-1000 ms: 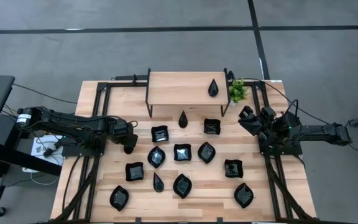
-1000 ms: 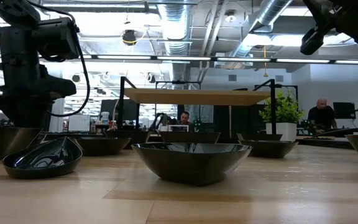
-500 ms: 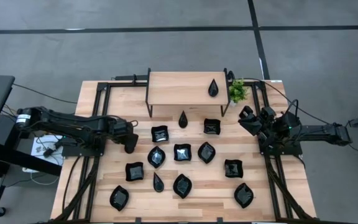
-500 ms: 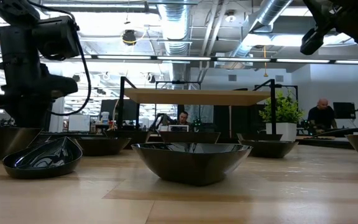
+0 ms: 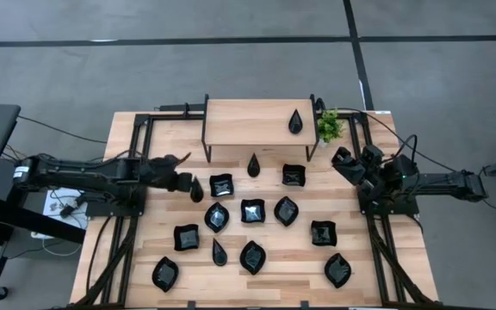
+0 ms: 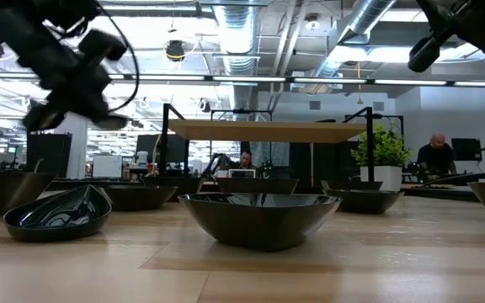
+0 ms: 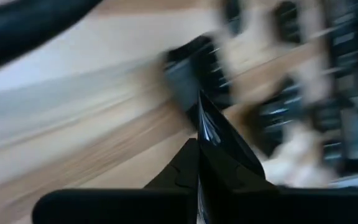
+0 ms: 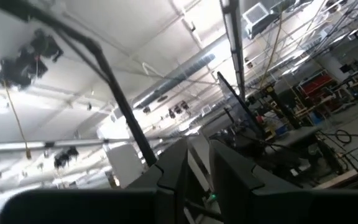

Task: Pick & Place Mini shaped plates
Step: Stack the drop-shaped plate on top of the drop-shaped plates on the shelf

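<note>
Left gripper clamped on teardrop plate

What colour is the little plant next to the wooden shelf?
Green. The small leafy plant shows best in the high view, beside the raised wooden shelf.
</note>
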Tool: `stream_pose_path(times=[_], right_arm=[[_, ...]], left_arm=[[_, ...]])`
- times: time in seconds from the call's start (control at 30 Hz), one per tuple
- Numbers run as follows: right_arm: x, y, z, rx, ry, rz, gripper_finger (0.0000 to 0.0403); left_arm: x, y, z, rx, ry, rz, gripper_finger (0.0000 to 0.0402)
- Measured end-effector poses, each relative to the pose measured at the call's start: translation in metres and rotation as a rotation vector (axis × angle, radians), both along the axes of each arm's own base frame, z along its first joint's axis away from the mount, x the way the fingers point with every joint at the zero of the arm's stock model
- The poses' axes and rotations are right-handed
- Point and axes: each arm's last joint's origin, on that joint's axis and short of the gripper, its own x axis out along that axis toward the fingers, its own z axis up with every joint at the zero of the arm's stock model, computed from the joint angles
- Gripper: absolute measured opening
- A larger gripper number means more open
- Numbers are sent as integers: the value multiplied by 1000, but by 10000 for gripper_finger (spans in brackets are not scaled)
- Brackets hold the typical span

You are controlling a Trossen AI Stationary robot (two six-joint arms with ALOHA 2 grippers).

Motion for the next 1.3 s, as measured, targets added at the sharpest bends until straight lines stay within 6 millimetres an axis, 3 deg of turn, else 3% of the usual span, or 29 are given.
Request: stream_pose_path(times=[0.2,0.4,0.7,0.87,1.0,1.3], right_arm=[[-2,-4,2,70,-33,-115,63],[-2,-5,3,94,-40,-151,63],[-7,0,36,-31,-92,-156,63],[2,4,54,-58,164,-118,63],[16,6,73,-71,348,-105,63],[67,8,115,-206,661,-184,63]], left_arm=[[18,1,14,34,-200,-1,6],[40,1,23,66,-268,-21,6],[99,3,86,284,-325,-100,5],[128,5,106,384,-326,-122,5],[148,9,111,439,-304,-124,5],[177,22,118,555,-267,-118,5]])
